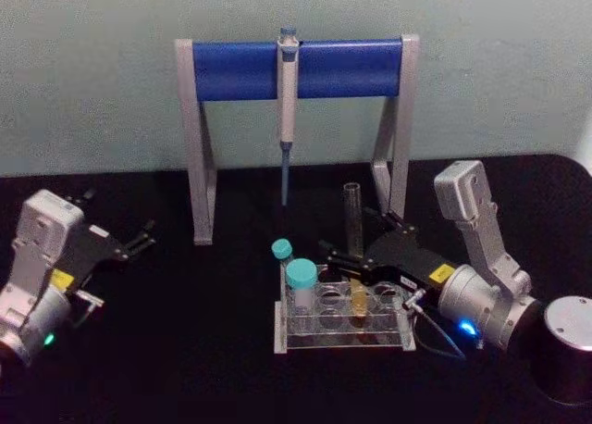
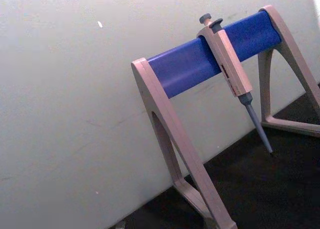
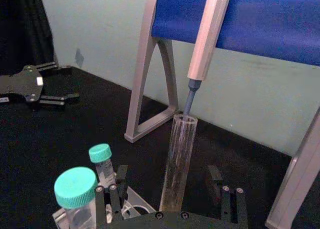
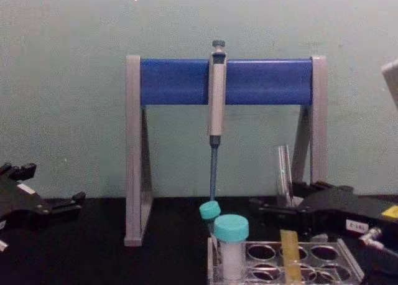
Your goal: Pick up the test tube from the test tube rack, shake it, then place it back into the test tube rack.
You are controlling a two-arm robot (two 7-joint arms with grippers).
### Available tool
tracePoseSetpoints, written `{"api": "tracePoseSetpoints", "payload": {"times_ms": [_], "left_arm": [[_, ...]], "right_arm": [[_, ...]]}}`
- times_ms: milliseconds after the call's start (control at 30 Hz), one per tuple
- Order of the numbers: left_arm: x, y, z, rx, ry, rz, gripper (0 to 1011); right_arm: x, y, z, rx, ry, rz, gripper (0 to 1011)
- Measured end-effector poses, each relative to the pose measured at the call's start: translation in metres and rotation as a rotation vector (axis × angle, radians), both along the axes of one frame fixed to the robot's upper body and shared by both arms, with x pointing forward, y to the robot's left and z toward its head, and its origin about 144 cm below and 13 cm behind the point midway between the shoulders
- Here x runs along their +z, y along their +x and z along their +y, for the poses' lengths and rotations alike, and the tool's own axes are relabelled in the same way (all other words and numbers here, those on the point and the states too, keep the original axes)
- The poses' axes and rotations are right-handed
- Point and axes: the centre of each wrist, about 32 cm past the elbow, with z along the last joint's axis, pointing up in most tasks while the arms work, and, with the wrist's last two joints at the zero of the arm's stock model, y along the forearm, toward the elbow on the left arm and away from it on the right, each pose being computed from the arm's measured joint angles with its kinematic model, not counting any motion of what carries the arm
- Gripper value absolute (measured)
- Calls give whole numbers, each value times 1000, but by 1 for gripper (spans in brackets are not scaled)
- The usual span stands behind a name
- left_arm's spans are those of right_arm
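The right gripper has its two fingers apart, one on each side of the tall slim clear glass test tube, not yet clamped on it. The test tube stands in a hole of the low clear plastic test tube rack, w/ yellow-orange liquid in its lower part.

What may go wrong, in my judgement:
- The tube has no cap, so hard shaking can throw liquid out.
- Glass is smooth, so a weak grip may let it slip.
- A tilted lift may catch the hole and drag the light rack, upsetting the teal-capped tubes beside it.
- A wide swing could hit the grey pipette hanging near.

The left gripper rests well apart at the left, fingers apart, idle.

Surface: black matt table. Behind stand the grey-and-blue pipette stand and a pale green wall. A grey cylinder stands at the right edge.
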Motion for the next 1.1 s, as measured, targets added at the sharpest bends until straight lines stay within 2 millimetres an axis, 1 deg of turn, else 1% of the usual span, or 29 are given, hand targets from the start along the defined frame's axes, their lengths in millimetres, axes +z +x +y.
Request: {"api": "tracePoseSetpoints", "payload": {"times_ms": [533,667,767,833,900,1000,1033,1100], "left_arm": [[0,0,0,0,0,0,1010],[0,0,0,0,0,0,1010],[0,0,0,0,0,0,1010],[0,0,0,0,0,0,1010],[0,0,0,0,0,0,1010],[0,0,0,0,0,0,1010],[0,0,0,0,0,0,1009],[0,0,0,0,0,0,1010]], "right_arm": [[1,2,1,1,0,-6,1000],[1,2,1,1,1,-5,934],[1,1,1,1,1,-5,860],[1,1,1,1,1,-5,788],[1,1,1,1,2,-5,754],[1,1,1,1,2,-5,634],[1,1,1,1,2,-6,634],[1,1,1,1,2,-6,559]]}}
